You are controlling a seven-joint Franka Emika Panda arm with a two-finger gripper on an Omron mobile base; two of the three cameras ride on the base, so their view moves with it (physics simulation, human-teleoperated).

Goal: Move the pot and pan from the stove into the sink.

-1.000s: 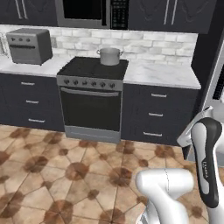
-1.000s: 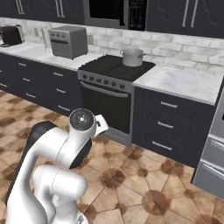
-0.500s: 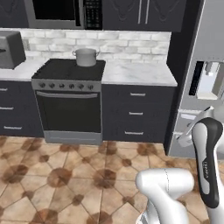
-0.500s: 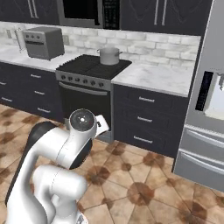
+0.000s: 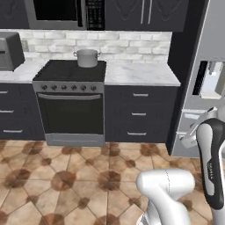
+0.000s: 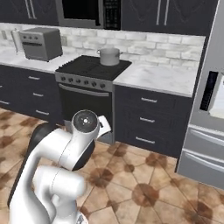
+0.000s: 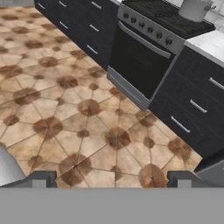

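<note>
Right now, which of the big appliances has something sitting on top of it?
The stove: the silver pot stands on its back right burner, unlike the steel fridge.

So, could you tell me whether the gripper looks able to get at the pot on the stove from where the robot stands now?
Probably not yet. The pot sits at the back of the stove, across a stretch of floor; the open gripper hangs low, far short of it. Nothing blocks the way.

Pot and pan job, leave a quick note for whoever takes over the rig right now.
Hand: open, empty, held low over the floor tiles, facing the range from a distance.
Pot: sitting on the stove, at its back right corner.
Pan: can't make one out on the cooktop from here.
Sink: not located yet.
Done: nothing moved so far.
Left: get to the stove, carry the pot to the sink, then find and move the pan.
</note>
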